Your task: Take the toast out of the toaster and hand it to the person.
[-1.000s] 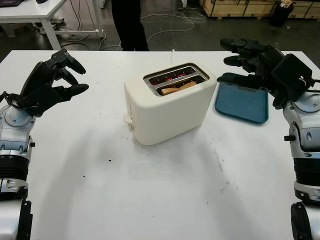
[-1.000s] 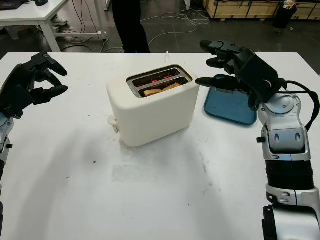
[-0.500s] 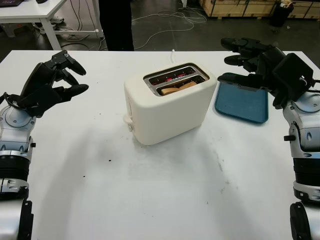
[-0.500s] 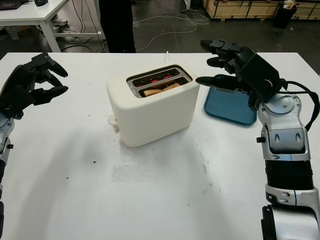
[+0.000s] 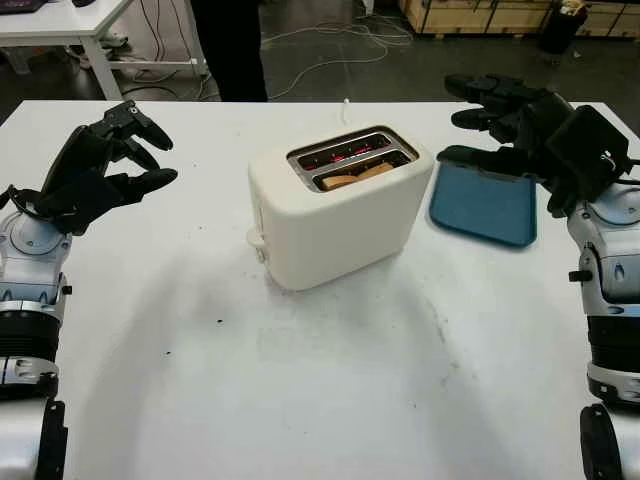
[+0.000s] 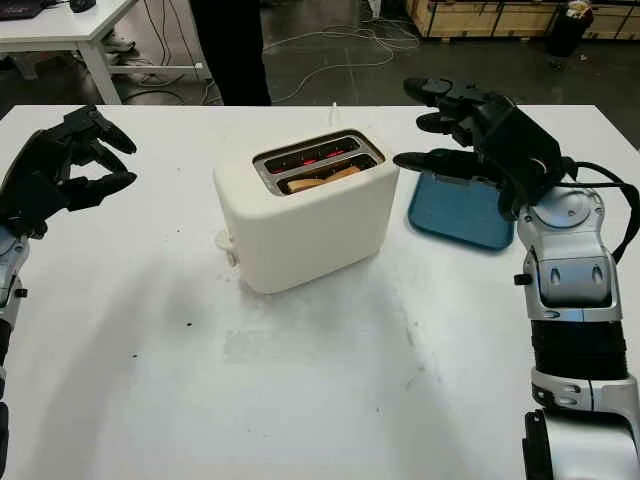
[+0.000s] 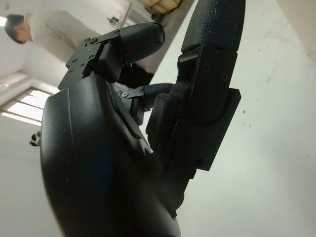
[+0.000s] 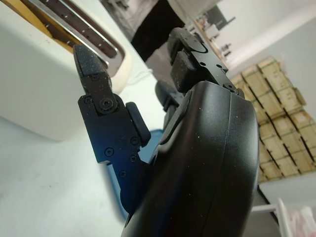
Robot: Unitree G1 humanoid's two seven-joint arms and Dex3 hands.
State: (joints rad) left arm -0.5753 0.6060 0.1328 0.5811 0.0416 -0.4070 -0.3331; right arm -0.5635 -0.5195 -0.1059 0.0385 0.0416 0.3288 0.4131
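Table: a white table [image 5: 330, 400] is seen, its near part bare except for a few dark specks.
Left hand: the left hand [image 5: 95, 170] is held above the table well to the left of the toaster, empty, fingers loosely curved with gaps between them; its place is unchanged from a second ago.
Toaster: a cream two-slot toaster [image 5: 335, 215] stands mid-table, and it has not been shifted over the last second.
Toast: the toast [image 5: 358, 175] is seated low in the nearer slot, only its brown top edge visible, untouched by either hand (a red glow is seen in the farther slot).
Right hand: the right hand [image 6: 455, 125] is held in the air just right of the toaster's top, over the near edge of the tray, empty and with fingers extended toward the toaster; it has been nudged very slightly rightward and upward, no closer to the slots.
Tray: a blue tray [image 5: 490, 210] lies flat on the table, right of the toaster.
Person: a person in dark clothing [image 5: 228, 45] is seen beyond the far table edge, having stepped leftward within the last second.
Meaning for the task: extraction is judged not yet begun; the receiver is now standing off to the left, so the handover will probably be directed there.
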